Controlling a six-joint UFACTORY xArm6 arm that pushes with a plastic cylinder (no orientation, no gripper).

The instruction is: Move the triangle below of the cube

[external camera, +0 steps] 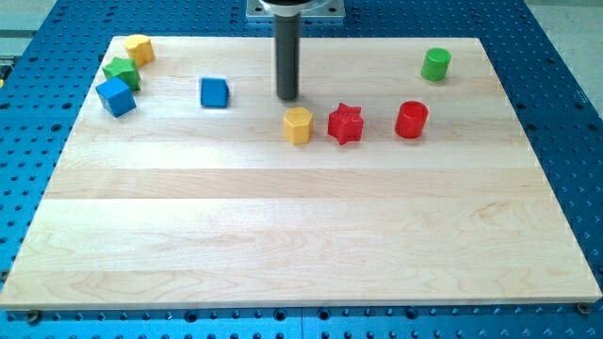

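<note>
Camera view: my tip, a bare rod with no fingers, stands right of the blue cube; no triangle is clearly identifiable.

two blue blocks, two yellow, two green, two red

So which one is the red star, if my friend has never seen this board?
Start at the dark rod hanging from the view's top middle; my tip ends above a short row of three blocks. The red star is the middle one, between the yellow block and the red cylinder. Only it has spiky points.
</note>
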